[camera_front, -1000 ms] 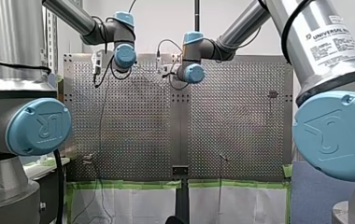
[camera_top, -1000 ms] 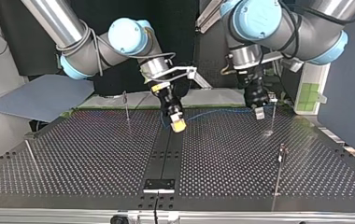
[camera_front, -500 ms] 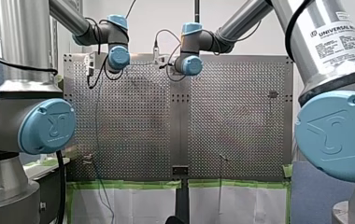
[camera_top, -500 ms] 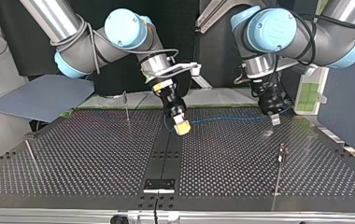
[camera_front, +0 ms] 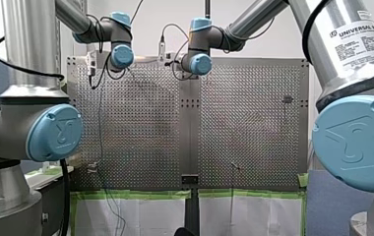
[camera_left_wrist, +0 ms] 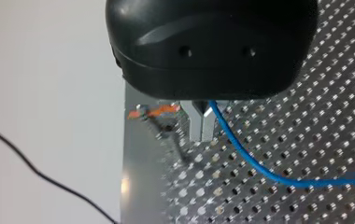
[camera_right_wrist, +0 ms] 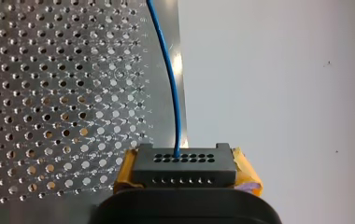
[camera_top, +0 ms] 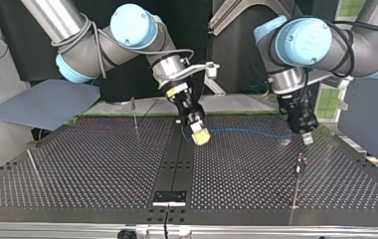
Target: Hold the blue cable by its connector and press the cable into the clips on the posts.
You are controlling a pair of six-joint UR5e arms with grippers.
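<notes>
The thin blue cable (camera_top: 249, 132) hangs just above the perforated table (camera_top: 102, 164), strung between my two grippers. My right gripper (camera_top: 201, 136), with yellow pads, is shut on the black connector (camera_right_wrist: 183, 158), and the blue cable (camera_right_wrist: 171, 84) leaves the connector's face. At the top view's right, my left gripper (camera_top: 307, 138) has its metal fingers (camera_left_wrist: 198, 123) shut on the cable (camera_left_wrist: 241, 149), which curves away from them. A post with a clip (camera_top: 299, 160) stands just behind my left gripper. An orange piece (camera_left_wrist: 159, 111) lies beside the left fingers.
More thin posts stand on the table: one at the back (camera_top: 134, 113), one at the left edge (camera_top: 33, 167), one at the front right (camera_top: 292, 199). A black strip (camera_top: 174, 169) runs down the table's middle. A blue-grey sheet (camera_top: 43, 102) lies off the table's left.
In the top view both grippers have moved to the right and nearer the camera, carrying the cable along. My left gripper now hangs close in front of the clip post.
</notes>
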